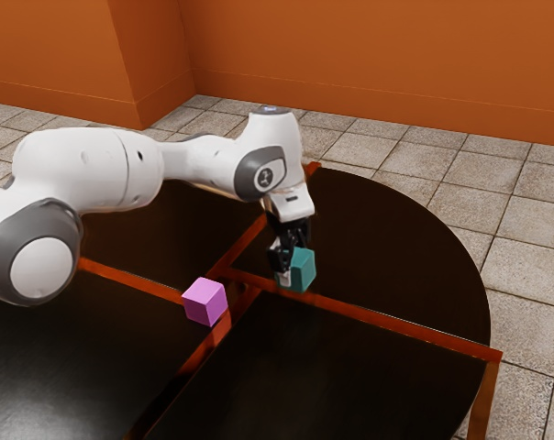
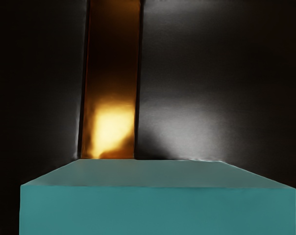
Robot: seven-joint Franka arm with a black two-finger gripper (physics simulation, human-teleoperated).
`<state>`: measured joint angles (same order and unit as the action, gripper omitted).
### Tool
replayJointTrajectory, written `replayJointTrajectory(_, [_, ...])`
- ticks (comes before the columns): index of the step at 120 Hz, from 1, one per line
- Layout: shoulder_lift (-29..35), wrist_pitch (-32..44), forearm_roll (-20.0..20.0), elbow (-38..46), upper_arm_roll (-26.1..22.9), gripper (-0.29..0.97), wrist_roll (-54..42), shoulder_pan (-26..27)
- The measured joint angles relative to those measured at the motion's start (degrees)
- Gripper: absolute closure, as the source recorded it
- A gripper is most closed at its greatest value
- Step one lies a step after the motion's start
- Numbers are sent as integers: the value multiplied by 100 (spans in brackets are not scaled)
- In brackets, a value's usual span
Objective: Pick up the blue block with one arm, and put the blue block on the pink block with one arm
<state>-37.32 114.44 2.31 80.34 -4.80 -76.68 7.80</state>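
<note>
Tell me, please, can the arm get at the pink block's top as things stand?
Probably yes: the pink block stands with its top bare, and nothing lies between it and the gripper at the blue block.

Glossy table (image 1: 396,257), matt blue block (image 1: 304,267)

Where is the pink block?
The pink block sits on the table by the orange strips, to the exterior view's left of the blue block at the gripper.
</note>
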Motion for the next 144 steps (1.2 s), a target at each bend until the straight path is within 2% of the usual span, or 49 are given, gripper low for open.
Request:
replayJointTrajectory(23, [1543,-176,-5,1253,-6,36,-22,-215])
replayJointTrajectory(45, [2221,-361,18,1977,-10,35,-163,-624])
replayJointTrajectory(99, [2148,-467,0,2405,5,35,-1096,-1145])
replayJointTrajectory(144, [1743,-278,-28,2285,43,35,-1639,-1182])
